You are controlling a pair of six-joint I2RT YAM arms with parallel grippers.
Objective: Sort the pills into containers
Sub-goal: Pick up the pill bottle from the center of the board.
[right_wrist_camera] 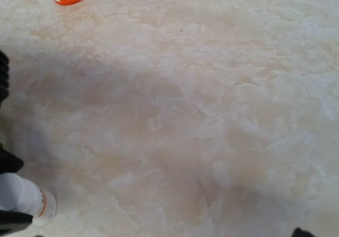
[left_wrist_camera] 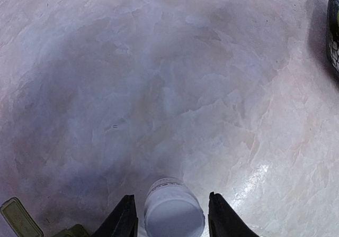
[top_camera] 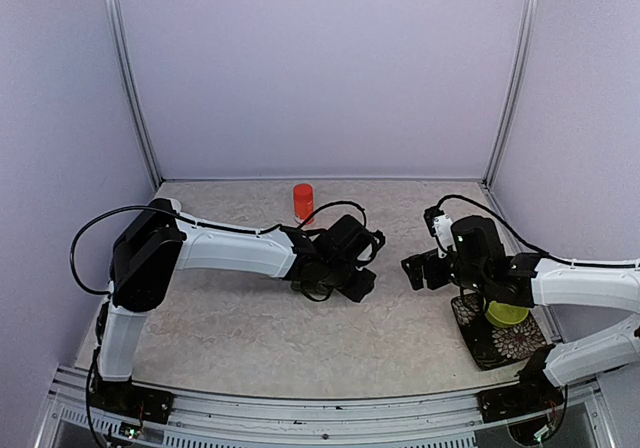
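Pill box (left_wrist_camera: 22,219) at 8 o'clock of left hand (left_wrist_camera: 170,197).
Green, one lid flipped open; hand half-closed around white bottle (left_wrist_camera: 174,216), contact unclear.

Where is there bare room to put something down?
Bare: the near table before the left arm, and back right beside the orange bottle. Crowded: the middle around the left gripper and right gripper, and the mat with the green bowl.

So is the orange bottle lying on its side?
No, the orange bottle stands upright on the table near the back wall.
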